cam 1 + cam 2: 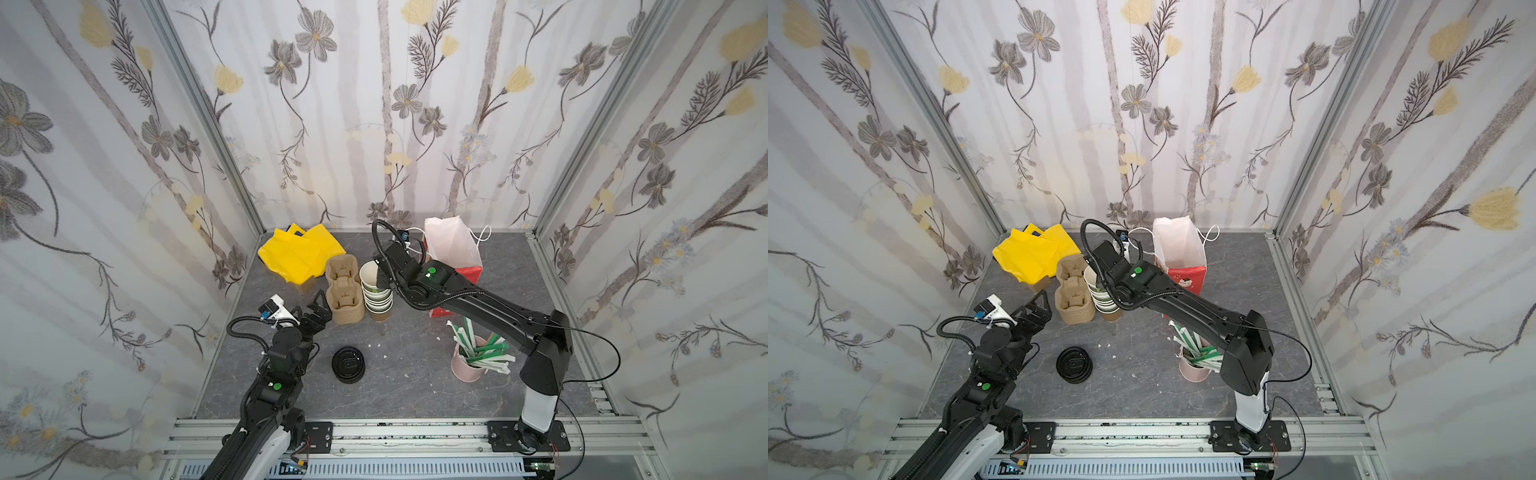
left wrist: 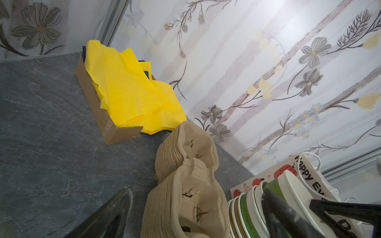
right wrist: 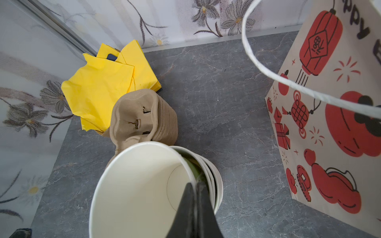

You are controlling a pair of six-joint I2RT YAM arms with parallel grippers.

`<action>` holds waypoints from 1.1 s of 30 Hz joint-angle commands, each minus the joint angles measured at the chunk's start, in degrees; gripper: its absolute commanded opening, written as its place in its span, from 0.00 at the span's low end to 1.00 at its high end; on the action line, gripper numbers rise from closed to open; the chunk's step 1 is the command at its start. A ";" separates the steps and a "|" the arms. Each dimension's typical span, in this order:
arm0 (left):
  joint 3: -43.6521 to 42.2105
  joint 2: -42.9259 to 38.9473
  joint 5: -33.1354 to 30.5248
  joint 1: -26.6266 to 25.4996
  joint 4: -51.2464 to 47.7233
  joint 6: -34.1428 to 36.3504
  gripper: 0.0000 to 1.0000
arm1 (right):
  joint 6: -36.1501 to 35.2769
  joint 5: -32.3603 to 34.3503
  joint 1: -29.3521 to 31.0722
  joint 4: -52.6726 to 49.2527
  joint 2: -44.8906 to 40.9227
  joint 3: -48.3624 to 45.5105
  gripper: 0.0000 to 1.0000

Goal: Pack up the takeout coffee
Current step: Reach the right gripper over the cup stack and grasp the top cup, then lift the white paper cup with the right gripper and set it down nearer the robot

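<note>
Black left gripper hangs with fingers spread beside the cardboard carrier stack; right of it, the right gripper pinches the rim of the top cup (open-topped, white inside) on the nested stack, near the paper bag.

In a top view we see a row across the middle of the desk. Napkins lie at the left, then a stack of cup trays, with a stack of cups just beside it and a bag to the right. The right jaws sit on the rim of the top cup. Lids lie at lower centre, and a pot of straws at lower right.
</note>
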 commanded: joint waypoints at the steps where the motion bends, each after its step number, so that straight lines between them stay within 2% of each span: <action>1: 0.25 0.56 1.41 0.08 0.94 0.20 1.00 | 1.21 1.56 0.06 1.08 -1.77 -0.20 0.05; 8: -0.21 0.92 2.05 0.03 0.94 -0.68 1.00 | 0.94 1.77 0.12 4.31 -5.78 -3.41 0.05; 13: -0.26 1.23 2.57 0.09 0.76 -1.56 1.00 | -1.75 2.49 0.63 9.70 -10.45 -6.37 0.05; 21: 0.11 1.81 3.01 0.08 0.50 -2.29 1.00 | -5.88 4.23 1.11 11.96 -14.30 -6.89 0.05; 26: 0.50 1.55 2.69 0.06 -0.58 -2.72 1.00 | -12.39 3.22 2.68 14.24 -18.84 -9.77 0.02; 33: 0.14 1.63 1.98 0.09 -3.17 -4.13 1.00 | -24.20 -5.89 5.86 23.47 -31.43 -25.90 0.00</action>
